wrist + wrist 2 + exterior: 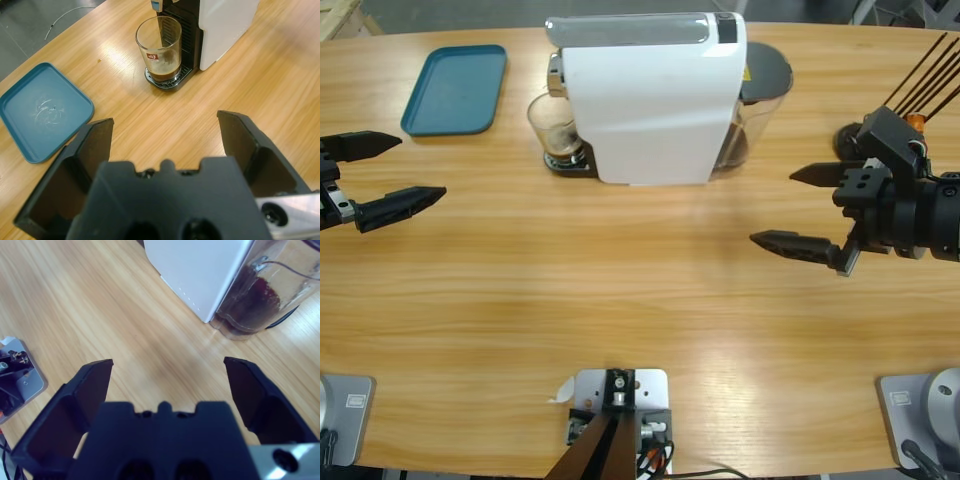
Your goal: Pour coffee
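From my remote station I found the left gripper [405,172] at the table's left edge, its jaws spread wide with nothing between them. The left wrist view showed the same gripper [165,125] aimed across bare wood toward the glass tumbler [159,47]. The right gripper [790,207] stood at the right side, jaws likewise wide apart and empty; its wrist view [167,365] looked toward the back corner of the white coffee machine [650,95] and its clear water tank [262,292].

The coffee [162,74] lay as a shallow dark layer in the bottom of the tumbler, which stood upright on the machine's black drip tray [170,82], directly under the spout. In the high view the tumbler [555,128] sat at the machine's left end. Both grippers were well apart from it.

A teal tray [455,88] lay flat at the far left of the wooden table [620,300], near the tumbler but not touching it. Thin dark sticks [925,70] rose at the far right edge, behind the right arm.
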`<state>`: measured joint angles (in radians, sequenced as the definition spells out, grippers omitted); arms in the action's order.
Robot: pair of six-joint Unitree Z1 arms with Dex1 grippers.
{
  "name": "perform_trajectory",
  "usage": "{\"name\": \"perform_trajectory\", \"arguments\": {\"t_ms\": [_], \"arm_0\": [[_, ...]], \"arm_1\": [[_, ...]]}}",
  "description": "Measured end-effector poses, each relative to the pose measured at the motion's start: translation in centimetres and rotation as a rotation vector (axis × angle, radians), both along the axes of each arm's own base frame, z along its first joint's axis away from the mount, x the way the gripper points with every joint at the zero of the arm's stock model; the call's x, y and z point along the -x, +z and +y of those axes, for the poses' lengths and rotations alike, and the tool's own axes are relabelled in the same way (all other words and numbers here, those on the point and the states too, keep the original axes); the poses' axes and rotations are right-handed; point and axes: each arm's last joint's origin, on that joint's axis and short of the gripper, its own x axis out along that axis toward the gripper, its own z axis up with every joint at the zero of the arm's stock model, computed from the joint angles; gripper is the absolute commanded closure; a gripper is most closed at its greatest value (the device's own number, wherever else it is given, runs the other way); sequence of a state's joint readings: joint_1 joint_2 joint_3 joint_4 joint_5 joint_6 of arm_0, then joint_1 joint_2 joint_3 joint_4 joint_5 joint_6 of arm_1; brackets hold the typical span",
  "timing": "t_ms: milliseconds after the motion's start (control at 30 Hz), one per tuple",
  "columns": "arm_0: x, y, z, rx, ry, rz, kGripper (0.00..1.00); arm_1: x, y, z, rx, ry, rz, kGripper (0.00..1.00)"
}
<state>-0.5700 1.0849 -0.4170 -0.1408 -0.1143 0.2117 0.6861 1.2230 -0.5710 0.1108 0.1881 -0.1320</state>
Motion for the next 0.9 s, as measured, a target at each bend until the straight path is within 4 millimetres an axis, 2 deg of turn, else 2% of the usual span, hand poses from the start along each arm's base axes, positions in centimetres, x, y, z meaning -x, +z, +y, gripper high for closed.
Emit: {"name": "perform_trajectory", "arguments": {"t_ms": [900], "arm_0": [[-0.02, -0.02, -0.01, -0.001, 0.0, 0.001, 0.101]], "arm_1": [[-0.05, 0.04, 0.04, -0.006, 0.0, -0.007, 0.004]]}}
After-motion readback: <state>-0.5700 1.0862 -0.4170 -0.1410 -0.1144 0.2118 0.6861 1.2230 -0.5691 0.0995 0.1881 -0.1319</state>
